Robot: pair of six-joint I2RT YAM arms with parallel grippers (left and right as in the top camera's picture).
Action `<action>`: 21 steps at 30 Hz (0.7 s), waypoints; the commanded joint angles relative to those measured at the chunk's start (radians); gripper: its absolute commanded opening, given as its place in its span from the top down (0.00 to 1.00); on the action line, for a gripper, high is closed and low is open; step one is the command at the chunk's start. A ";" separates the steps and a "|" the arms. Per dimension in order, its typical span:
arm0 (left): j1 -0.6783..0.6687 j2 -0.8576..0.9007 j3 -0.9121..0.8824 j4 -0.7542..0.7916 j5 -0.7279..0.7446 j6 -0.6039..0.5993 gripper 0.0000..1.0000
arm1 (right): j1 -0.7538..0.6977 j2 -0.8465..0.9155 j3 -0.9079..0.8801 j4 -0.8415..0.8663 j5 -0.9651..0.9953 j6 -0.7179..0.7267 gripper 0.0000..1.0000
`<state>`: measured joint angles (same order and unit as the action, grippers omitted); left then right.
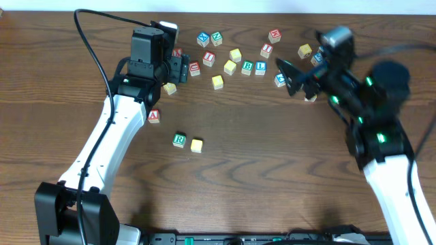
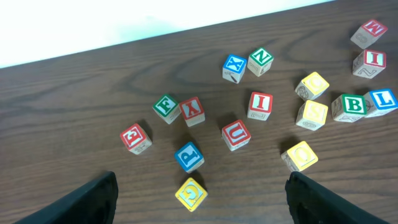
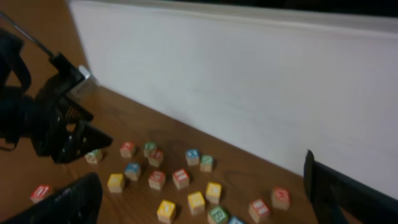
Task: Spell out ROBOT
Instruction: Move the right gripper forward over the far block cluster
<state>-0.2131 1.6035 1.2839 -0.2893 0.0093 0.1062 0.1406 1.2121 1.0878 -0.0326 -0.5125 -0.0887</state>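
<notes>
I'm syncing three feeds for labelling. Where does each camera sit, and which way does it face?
Overhead: above the table, looking down at a slant on the cubes; both arms, left claw and right claw show.
Left wrist: on the left arm, looking over cubes toward the wall; its own fingers frame the bottom corners.
Right wrist: on the right arm, facing the wall across the cubes; its fingers show, plus the left claw.
Shared: green B cube in overhead and left wrist.
</notes>
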 commanded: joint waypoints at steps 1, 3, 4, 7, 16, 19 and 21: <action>0.001 -0.018 -0.005 -0.005 -0.030 0.022 0.12 | 0.039 0.102 0.151 -0.079 -0.025 -0.095 0.01; 0.001 -0.018 -0.005 -0.005 -0.030 0.023 0.11 | 0.058 0.161 0.233 -0.173 -0.016 -0.134 0.01; 0.001 -0.018 -0.005 -0.005 -0.029 0.024 0.11 | 0.073 0.205 0.293 -0.240 0.013 -0.154 0.01; 0.001 -0.018 -0.005 -0.005 -0.029 0.024 0.11 | 0.101 0.293 0.401 -0.336 0.098 -0.193 0.01; 0.001 -0.018 -0.005 -0.014 -0.030 0.025 0.10 | 0.121 0.524 0.626 -0.422 0.149 -0.226 0.01; 0.001 -0.018 -0.005 -0.023 -0.029 0.025 0.10 | 0.127 0.597 0.685 -0.467 0.148 -0.226 0.01; 0.001 -0.018 -0.005 -0.031 -0.030 0.025 0.10 | 0.133 0.649 0.727 -0.507 0.148 -0.226 0.01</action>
<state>-0.2131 1.6035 1.2839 -0.3130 -0.0067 0.1131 0.2573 1.8008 1.7542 -0.5102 -0.3717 -0.3008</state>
